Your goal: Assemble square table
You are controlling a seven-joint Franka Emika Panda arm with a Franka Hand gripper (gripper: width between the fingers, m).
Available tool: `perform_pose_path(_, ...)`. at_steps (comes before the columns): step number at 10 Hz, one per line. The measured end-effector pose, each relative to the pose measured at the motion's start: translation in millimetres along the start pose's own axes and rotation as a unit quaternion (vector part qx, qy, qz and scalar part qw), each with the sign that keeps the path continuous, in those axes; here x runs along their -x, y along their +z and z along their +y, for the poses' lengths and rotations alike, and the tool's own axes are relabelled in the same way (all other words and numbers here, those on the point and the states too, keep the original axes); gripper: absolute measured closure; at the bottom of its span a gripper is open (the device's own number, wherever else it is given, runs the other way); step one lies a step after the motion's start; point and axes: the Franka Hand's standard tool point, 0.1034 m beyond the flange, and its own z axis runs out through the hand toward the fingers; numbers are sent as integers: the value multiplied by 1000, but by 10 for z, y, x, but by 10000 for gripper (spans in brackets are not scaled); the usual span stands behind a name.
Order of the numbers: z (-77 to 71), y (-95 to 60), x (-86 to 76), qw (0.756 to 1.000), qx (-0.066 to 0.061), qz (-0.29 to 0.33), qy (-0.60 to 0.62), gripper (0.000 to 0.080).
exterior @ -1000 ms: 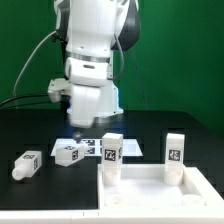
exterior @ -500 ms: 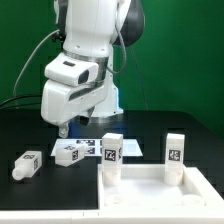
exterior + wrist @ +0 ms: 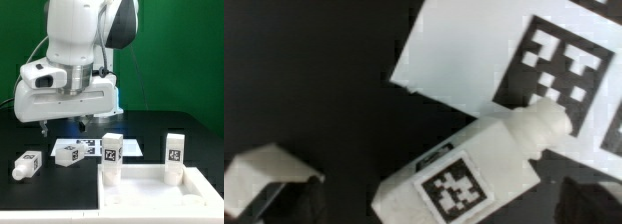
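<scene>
White plastic forms the square tabletop (image 3: 150, 192), which lies ribbed side up with two small white tagged block legs upright at its far corners, one leg (image 3: 111, 150) at the corner on the exterior view's left and its twin (image 3: 176, 148) at the other. Whether either is fastened home cannot be told.

A third white tagged leg (image 3: 68, 153) (image 3: 464, 180) lies on its side just beyond the tabletop's far corner on the exterior view's left, one end over the edge of the thin flat white marker board (image 3: 95, 146) (image 3: 491, 55). A fourth white leg (image 3: 27, 165) (image 3: 260, 178) lies farther out from the tabletop on that same side.

The arm's two-finger gripper (image 3: 62, 122) hangs above the third leg, its fingers spread wide but not fully and holding nothing.

The likely trouble is the pick. That leg lies skewed to the wrist camera and half on the board's lip, so a descent without turning the jaws to match could catch a corner and send it skidding. A push toward the tabletop could knock the nearest upright leg over. Closing off-centre may tip the block in the fingers.

Everything rests on a matte black work surface (image 3: 30, 200), with a green curtain (image 3: 190, 60) behind the tabletop.
</scene>
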Motion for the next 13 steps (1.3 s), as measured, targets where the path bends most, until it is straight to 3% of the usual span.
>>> perform_pose_path(3, -38, 10, -28, 997, -2, 6, 74, 151)
perform_pose_path(4, -46, 10, -37, 993, -10, 5, 115, 151)
perform_pose_path(7, 11, -113, -139, 939, -136, -78, 306, 151)
perform_pose_path(9, 17, -117, -190, 928, -128, -76, 341, 151)
perform_pose_path(11, 4, -94, -165, 928, -136, -90, 335, 151)
perform_pose_path(12, -2, -44, -161, 913, -166, -109, 357, 151)
perform_pose_path(13, 21, -34, -199, 905, -184, -125, 363, 151)
